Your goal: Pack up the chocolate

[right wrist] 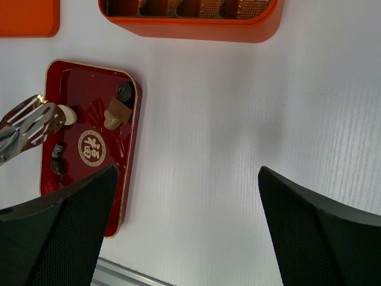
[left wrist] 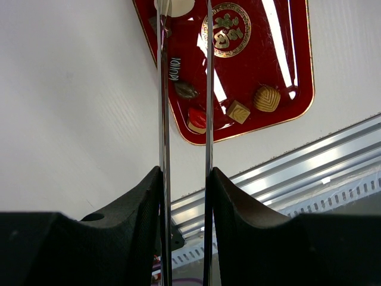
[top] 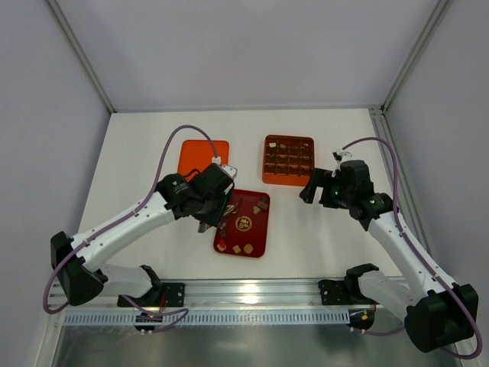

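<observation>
You see the left gripper [left wrist: 184, 179] clamped on a pair of metal tongs [right wrist: 27, 126], its fingers narrow against the blades. The tong tips sit over the red tray [left wrist: 268, 53], at a pale piece. The chocolate [left wrist: 267, 98] lies scattered on this tray, and more sits in the orange box [right wrist: 190, 28]. The right gripper [right wrist: 187, 179] hangs wide open above the table [right wrist: 238, 119], holding nothing.

- On the floor of the dark red tray [left wrist: 256, 65] we see a round gold emblem [left wrist: 226, 30]. It holds a stylised character inside a ring of ornament, and we cannot tell which character it is.
- On a small dark piece [left wrist: 174, 69] lying near the tray's left edge we see a row of short white strokes, like bars or letters. We cannot read them as a word.
</observation>
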Robot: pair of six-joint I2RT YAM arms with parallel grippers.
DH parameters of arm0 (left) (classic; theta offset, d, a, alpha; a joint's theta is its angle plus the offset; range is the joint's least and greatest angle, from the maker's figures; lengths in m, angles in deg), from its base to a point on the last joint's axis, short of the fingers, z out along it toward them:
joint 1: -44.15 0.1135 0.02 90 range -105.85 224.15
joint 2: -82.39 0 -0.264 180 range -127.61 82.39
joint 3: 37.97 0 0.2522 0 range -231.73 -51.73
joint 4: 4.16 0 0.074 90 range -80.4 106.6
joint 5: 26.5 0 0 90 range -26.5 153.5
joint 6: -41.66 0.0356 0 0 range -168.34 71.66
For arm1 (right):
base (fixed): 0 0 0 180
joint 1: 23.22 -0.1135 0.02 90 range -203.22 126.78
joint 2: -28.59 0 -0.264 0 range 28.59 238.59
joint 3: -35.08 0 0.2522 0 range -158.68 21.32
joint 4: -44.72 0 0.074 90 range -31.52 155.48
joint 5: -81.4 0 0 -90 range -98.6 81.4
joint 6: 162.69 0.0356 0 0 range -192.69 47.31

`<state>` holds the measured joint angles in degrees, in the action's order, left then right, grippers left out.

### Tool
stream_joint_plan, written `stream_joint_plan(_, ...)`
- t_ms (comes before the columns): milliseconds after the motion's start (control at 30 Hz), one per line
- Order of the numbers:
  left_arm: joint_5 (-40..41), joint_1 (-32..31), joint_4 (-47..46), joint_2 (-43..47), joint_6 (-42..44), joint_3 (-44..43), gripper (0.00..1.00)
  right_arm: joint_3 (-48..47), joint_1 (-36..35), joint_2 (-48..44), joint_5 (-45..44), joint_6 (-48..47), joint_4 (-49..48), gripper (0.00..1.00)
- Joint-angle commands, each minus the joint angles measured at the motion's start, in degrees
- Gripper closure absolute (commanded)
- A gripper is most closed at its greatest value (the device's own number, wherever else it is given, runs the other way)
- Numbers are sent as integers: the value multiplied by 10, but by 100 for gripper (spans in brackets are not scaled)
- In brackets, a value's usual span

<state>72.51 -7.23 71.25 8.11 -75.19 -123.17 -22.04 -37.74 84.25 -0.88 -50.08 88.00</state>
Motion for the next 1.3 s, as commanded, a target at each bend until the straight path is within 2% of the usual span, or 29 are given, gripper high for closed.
stream_joint_plan(0,14,-6,1,6,-2,-4,63,1,1,1,5,2,-22,0)
stream_joint_plan(1267,40,-28,1,-50,10,2,62,14,1,2,-2,-4,-25,0)
